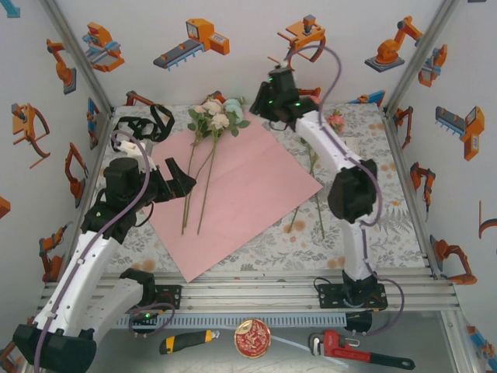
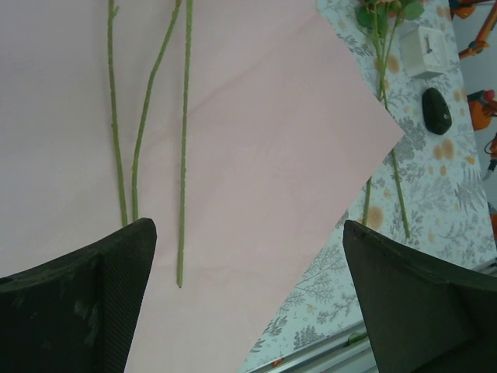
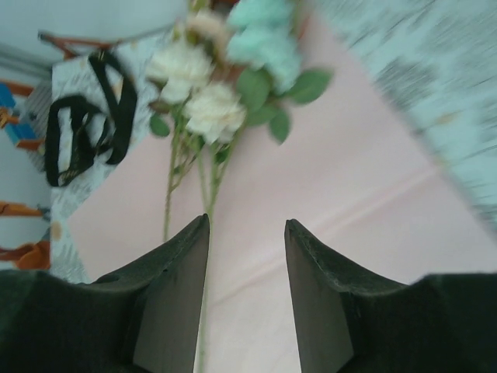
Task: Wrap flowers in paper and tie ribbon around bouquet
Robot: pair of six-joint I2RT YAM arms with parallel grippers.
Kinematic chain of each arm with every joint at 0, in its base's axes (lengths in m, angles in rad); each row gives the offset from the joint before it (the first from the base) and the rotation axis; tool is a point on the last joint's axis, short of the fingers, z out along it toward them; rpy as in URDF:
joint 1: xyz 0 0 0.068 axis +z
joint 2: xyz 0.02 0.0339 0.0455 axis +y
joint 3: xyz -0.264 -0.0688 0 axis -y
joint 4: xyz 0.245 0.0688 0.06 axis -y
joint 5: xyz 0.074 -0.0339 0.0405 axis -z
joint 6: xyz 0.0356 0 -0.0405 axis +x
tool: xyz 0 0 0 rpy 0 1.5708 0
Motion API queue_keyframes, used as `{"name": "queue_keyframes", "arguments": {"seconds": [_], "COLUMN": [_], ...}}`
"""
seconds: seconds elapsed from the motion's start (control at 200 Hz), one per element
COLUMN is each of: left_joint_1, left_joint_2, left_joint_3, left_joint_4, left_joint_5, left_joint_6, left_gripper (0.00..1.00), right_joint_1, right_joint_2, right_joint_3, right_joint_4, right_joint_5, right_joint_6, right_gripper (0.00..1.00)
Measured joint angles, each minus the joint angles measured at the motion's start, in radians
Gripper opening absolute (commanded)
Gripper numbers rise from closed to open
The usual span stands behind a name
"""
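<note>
Over the far heads of the flowers (image 1: 216,116), my right gripper (image 3: 247,225) hangs parted and empty; stems run near along the paper (image 1: 256,179) toward my wide-open left gripper (image 2: 248,225).

White walls (image 1: 241,70) carrying orange robot drawings are enclosing a table (image 1: 396,225) that is wearing a grey floral cloth.

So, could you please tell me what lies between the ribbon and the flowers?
Bare tablecloth separates the ribbon from the flowers, as the right wrist view shows.
</note>
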Motion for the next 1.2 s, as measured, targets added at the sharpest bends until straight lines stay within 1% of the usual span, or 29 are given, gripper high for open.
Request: {"name": "queue_keyframes", "arguments": {"seconds": [0.075, 0.175, 0.295, 0.416, 0.606, 0.796, 0.896, 1.202], "left_joint_1": [0.000, -0.002, -0.009, -0.015, -0.023, -0.028, -0.028, -0.030], "left_joint_2": [0.017, 0.046, 0.071, 0.083, 0.083, 0.066, 0.049, 0.035], "left_joint_3": [0.000, 0.000, 0.000, 0.000, 0.000, 0.000, 0.000, 0.000], "left_joint_4": [0.020, 0.045, 0.066, 0.073, 0.072, 0.069, 0.064, 0.037], "left_joint_5": [0.031, 0.066, 0.089, 0.098, 0.093, 0.066, 0.052, 0.024], "left_joint_6": [0.000, 0.000, 0.000, 0.000, 0.000, -0.001, -0.001, -0.002], "left_gripper": [0.99, 0.99, 0.99, 0.99, 0.98, 0.97, 0.97, 0.97], "right_joint_1": [-0.073, -0.163, -0.251, -0.305, -0.314, -0.306, -0.304, -0.294], "right_joint_2": [-0.078, -0.126, -0.111, -0.051, 0.100, 0.207, 0.241, 0.275], "right_joint_3": [-0.053, -0.098, -0.117, -0.110, -0.078, -0.053, -0.022, -0.002], "right_joint_4": [0.001, -0.011, -0.063, -0.132, -0.219, -0.265, -0.286, -0.307], "right_joint_5": [0.026, 0.040, 0.027, -0.016, -0.070, -0.100, -0.105, -0.126], "right_joint_6": [-0.090, -0.192, -0.278, -0.334, -0.403, -0.420, -0.420, -0.418], "right_gripper": [0.44, 0.44, 0.41, 0.37, 0.34, 0.31, 0.31, 0.29]}}
